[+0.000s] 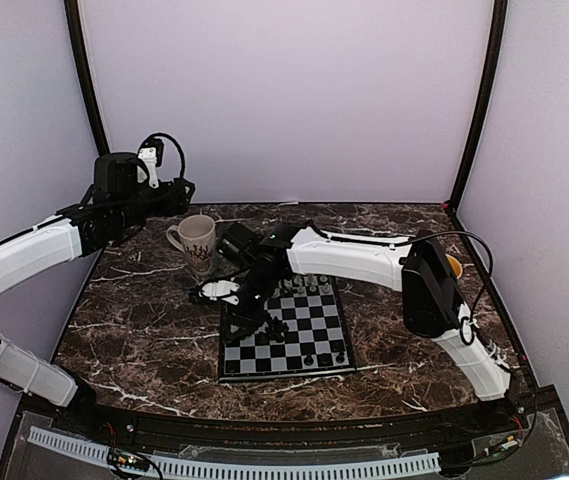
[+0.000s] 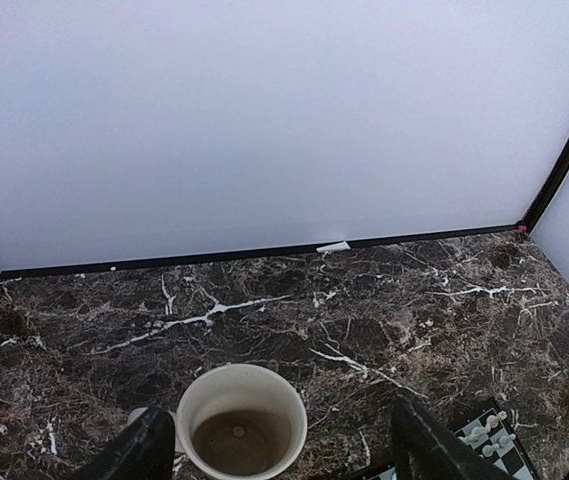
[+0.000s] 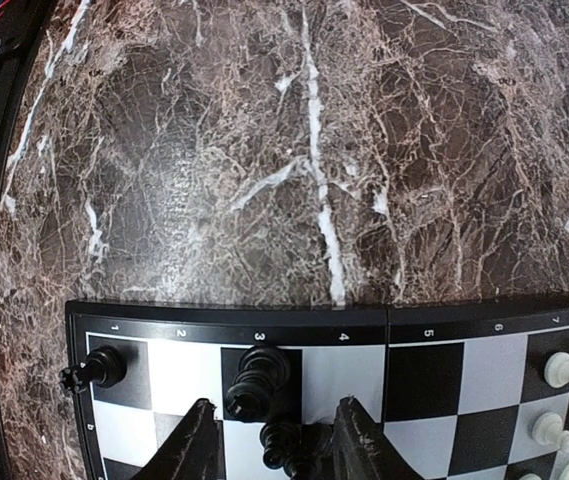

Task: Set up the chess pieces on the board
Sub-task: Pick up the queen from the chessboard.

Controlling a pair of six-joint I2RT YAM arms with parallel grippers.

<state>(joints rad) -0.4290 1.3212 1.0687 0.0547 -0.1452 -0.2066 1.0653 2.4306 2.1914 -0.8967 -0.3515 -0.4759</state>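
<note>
Right tool [image 1: 249,322]: low over the board's 9 o'clock edge. In its own wrist view [image 3: 276,410] the fingers stand narrow with black pieces [image 3: 286,442] between them. A gap shows on one side, so whether the pads grip any cannot be told.
Left tool [image 1: 179,193]: raised high at the bench's 10 o'clock corner. In its wrist view [image 2: 282,410] the fingers stand wide apart with nothing between them, and the mug is far below.
Bench [image 1: 134,330] [image 2: 364,300] [image 3: 264,150]: dark marble with white veins; it carries the board and the mug.
Board [image 1: 264,362] [image 3: 414,385]: lies flat at the bench's middle, a little toward 6 o'clock. It has black and pale squares and a thin dark rim, with numerals along its 9 o'clock edge.
Mug [image 1: 199,245] [image 2: 244,369]: cream, upright, near the board's 10 o'clock corner and apart from it; handle toward 9 o'clock.
In the mug: one small pale round thing [image 2: 239,432] on the bottom, too small to name.
White pieces [image 1: 304,288] [image 3: 562,370]: in two rows along the board's 12 o'clock edge.
Black pieces [image 1: 309,358]: a few scattered over the board's 6 o'clock half. In the right wrist view, one [image 3: 104,367] is on the corner square by numeral 1 and a taller one [image 3: 257,380] stands by numeral 3, just beside the fingers.
</note>
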